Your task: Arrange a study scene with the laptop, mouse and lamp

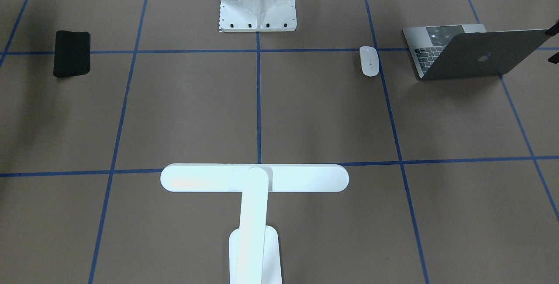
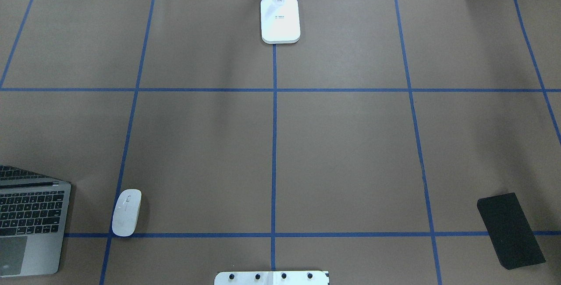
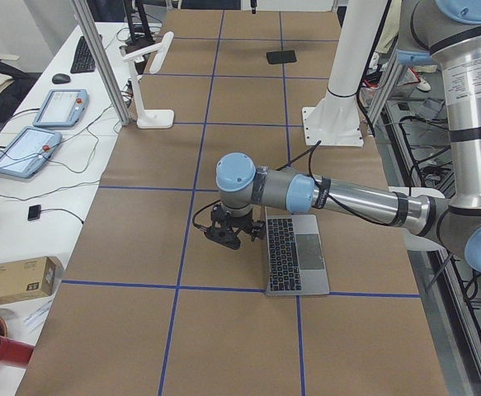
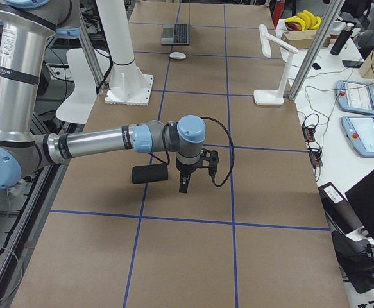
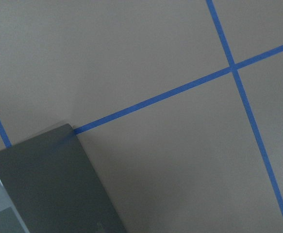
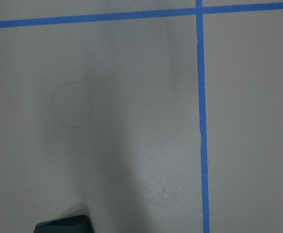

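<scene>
The laptop (image 1: 480, 54) stands open near the robot's left end of the table; it also shows in the overhead view (image 2: 30, 219). The mouse (image 1: 369, 60) lies beside it (image 2: 127, 212). The lamp (image 1: 255, 179) stands upright at the far middle edge, with its base (image 2: 280, 19) on the centre line. My left gripper (image 3: 228, 235) hangs at the laptop lid's outer edge; it is open. My right gripper (image 4: 183, 183) points down just beside the black mat (image 4: 149, 174); it is open. The left wrist view shows a lid corner (image 5: 49, 184).
The black mat (image 2: 510, 230) lies at the robot's right end. The white ribbed mount (image 1: 257, 0) stands at the near middle edge. Blue tape lines grid the brown table. Tablets and cables lie on a side desk (image 4: 360, 115) beyond the lamp.
</scene>
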Robot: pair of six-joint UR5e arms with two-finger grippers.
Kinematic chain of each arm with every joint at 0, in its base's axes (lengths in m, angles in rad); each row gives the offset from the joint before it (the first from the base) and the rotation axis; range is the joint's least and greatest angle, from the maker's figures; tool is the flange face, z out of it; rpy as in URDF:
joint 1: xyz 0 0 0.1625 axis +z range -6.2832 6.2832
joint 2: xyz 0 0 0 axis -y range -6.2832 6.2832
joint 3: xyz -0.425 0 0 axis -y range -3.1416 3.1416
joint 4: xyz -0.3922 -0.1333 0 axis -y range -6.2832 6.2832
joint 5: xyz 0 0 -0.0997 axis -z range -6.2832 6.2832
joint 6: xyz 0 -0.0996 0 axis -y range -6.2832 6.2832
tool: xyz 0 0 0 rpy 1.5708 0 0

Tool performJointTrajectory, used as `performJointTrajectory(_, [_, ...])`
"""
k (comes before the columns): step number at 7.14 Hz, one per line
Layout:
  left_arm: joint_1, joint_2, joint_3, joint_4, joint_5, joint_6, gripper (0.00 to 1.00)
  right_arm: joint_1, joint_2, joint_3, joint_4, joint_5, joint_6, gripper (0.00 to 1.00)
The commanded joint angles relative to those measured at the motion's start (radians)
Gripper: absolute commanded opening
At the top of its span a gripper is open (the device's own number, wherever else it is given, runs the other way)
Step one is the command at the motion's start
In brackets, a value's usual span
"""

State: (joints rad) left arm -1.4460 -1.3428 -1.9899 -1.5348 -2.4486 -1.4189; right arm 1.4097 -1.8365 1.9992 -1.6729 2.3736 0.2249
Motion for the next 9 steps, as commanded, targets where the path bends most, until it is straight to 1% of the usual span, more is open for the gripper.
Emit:
performJointTrajectory(1, [0.033,0.039,-0.033,0.004,0.002,-0.069,1.0,0.0,-0.026,0.012,0.03,0.025,0.007,0.99])
performJointTrajectory(2, [0.045,0.069,-0.055,0.005,0.002,-0.081,1.0,0.0,-0.036,0.026,0.031,0.027,0.007,1.0])
performJointTrajectory(5, [0.128,0.08,-0.101,-0.013,0.005,-0.315,1.0,0.0,-0.056,0.049,0.031,0.027,0.007,1.0])
performJointTrajectory(6, [0.166,0.08,-0.102,-0.048,0.008,-0.38,1.0,0.0,-0.059,0.053,0.031,0.027,0.007,1.0])
performJointTrajectory(7, [0.199,0.082,-0.102,-0.057,0.013,-0.406,1.0,0.0,-0.061,0.059,0.031,0.027,0.007,1.0])
performJointTrajectory(9, [0.226,0.109,-0.099,-0.059,0.028,-0.407,1.0,0.0,-0.069,0.067,0.031,0.035,0.007,0.99])
